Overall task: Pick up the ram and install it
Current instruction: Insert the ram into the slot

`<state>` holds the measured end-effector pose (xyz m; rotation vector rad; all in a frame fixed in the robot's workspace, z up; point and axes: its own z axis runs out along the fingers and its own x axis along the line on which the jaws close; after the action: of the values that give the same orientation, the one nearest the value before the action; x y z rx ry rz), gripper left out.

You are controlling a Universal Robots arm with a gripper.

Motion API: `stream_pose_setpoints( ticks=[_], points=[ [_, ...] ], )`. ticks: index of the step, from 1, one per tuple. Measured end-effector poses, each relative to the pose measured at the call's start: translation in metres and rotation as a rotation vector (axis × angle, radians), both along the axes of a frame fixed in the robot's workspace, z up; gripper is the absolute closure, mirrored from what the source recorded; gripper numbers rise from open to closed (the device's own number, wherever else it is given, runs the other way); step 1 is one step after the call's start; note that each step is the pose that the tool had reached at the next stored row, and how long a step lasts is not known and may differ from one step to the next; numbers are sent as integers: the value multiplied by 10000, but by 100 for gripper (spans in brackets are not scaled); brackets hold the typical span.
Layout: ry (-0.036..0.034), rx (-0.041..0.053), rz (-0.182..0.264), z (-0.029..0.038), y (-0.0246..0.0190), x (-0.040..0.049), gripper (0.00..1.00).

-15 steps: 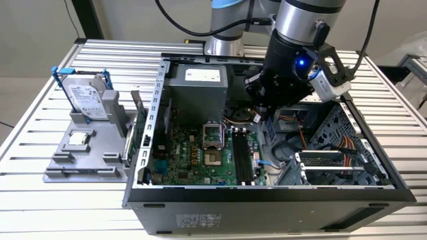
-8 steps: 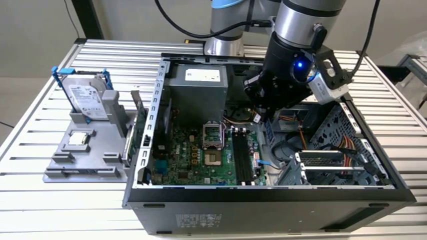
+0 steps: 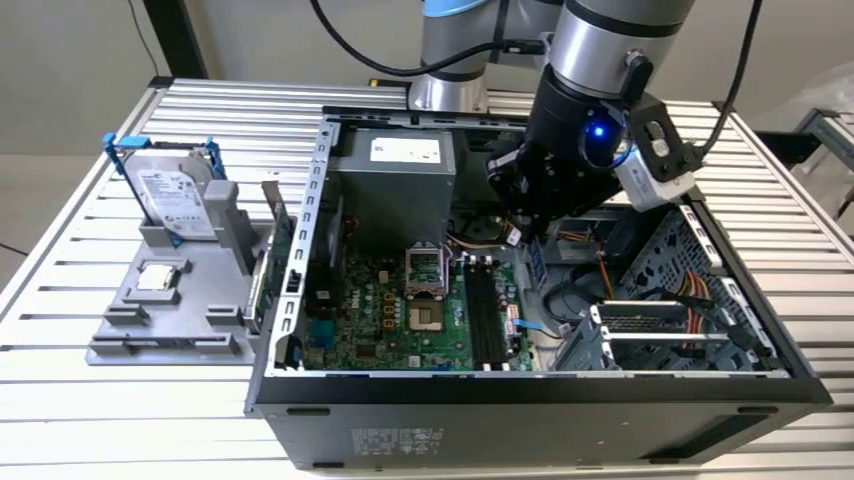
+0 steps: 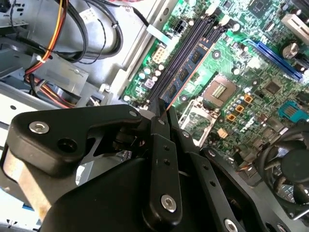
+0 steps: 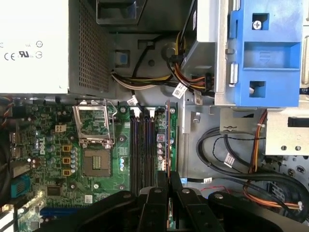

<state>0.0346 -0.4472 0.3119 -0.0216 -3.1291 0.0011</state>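
One gripper [image 4: 165, 113]: inside the case [image 3: 534, 405], upper centre-right of the exterior view; jaws pinched shut on the ram [image 4: 190, 60], at its end.
Ram: on edge, lengthwise along the outermost slot, beside empty black slots [image 5: 140, 145].
Seating: cannot tell whether it touches the slot.
Motherboard [image 5: 58, 145]: green, beneath it.

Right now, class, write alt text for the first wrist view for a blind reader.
The black claw grips the ram, a thin stick held edge-on at the black memory slots of a green motherboard. An open processor socket lies nearby.
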Motion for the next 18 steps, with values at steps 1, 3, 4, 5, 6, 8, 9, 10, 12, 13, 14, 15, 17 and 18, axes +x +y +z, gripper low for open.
stream_pose_setpoints(
  ticks=[1, 3, 4, 5, 6, 8, 9, 10, 12, 13, 14, 15, 17, 18],
  points=[
    [2, 51, -16, -1, -1, 0, 100],
    [4, 260, -44, -5, -2, 0, 100],
    [4, 360, -59, -8, -3, 0, 100],
    [4, 418, -73, -8, -3, 0, 100],
    [4, 419, -75, -8, -3, 0, 100],
    [5, 420, -75, -8, -3, 0, 100],
    [6, 420, -74, -8, -3, 0, 100],
    [6, 420, -75, -8, -3, 0, 100],
    [7, 420, -75, -10, -4, 0, 100],
    [7, 421, -75, -13, -4, 0, 100],
    [10, 421, -75, -13, -4, 0, 100],
    [10, 418, -75, -13, -4, 0, 100],
    [9, 423, -75, -26, -3, 0, 100],
    [10, 421, -75, -32, -4, 0, 100]
  ],
)
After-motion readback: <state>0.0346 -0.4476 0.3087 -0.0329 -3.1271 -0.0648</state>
